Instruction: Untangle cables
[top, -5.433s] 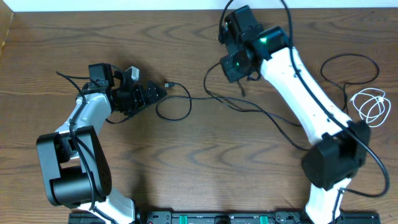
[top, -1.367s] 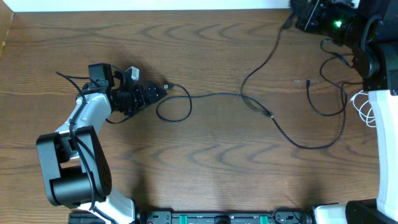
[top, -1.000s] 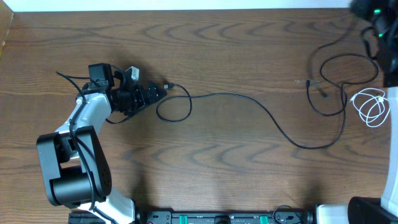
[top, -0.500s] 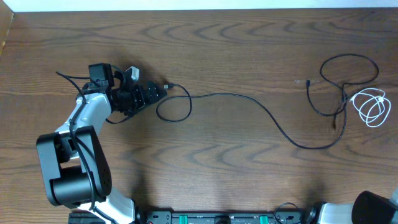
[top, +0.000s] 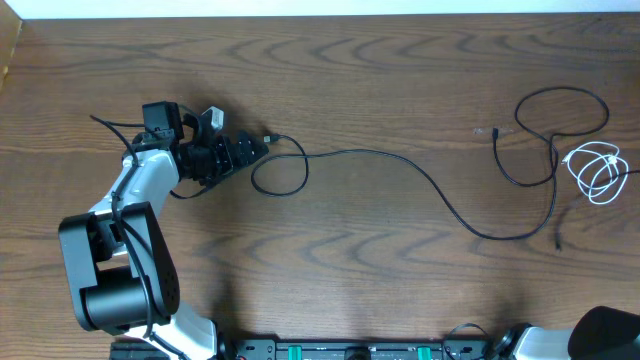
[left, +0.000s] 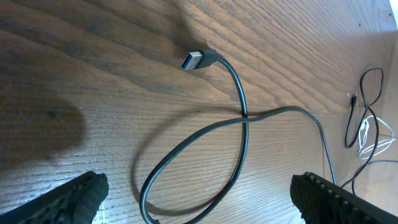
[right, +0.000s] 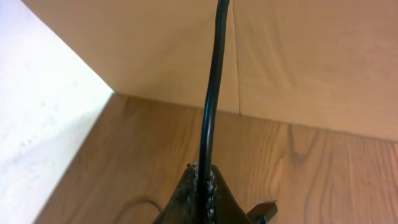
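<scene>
A long black cable (top: 440, 195) runs from its USB plug (top: 272, 137) through a loop (top: 280, 175) to the right side. There, thin black cables (top: 560, 95) cross one another beside a coiled white cable (top: 597, 172). My left gripper (top: 250, 150) lies low by the plug and is open. In the left wrist view its fingers straddle the loop (left: 199, 162) without touching it, and the plug (left: 196, 60) lies ahead. My right gripper (right: 205, 177) is outside the overhead view. It is shut on a black cable (right: 214, 74) that rises straight from its jaws.
The left arm (top: 120, 250) bends over the front left of the wooden table (top: 350, 280). A dark part of the right arm's base (top: 610, 335) shows at the bottom right corner. In the right wrist view a tan wall (right: 298, 56) and a white surface (right: 37, 112) stand behind the table.
The right arm has left the overhead view past the right edge. A black cable's tail at the right has slid toward the front edge. The left arm and the loop have not moved.
</scene>
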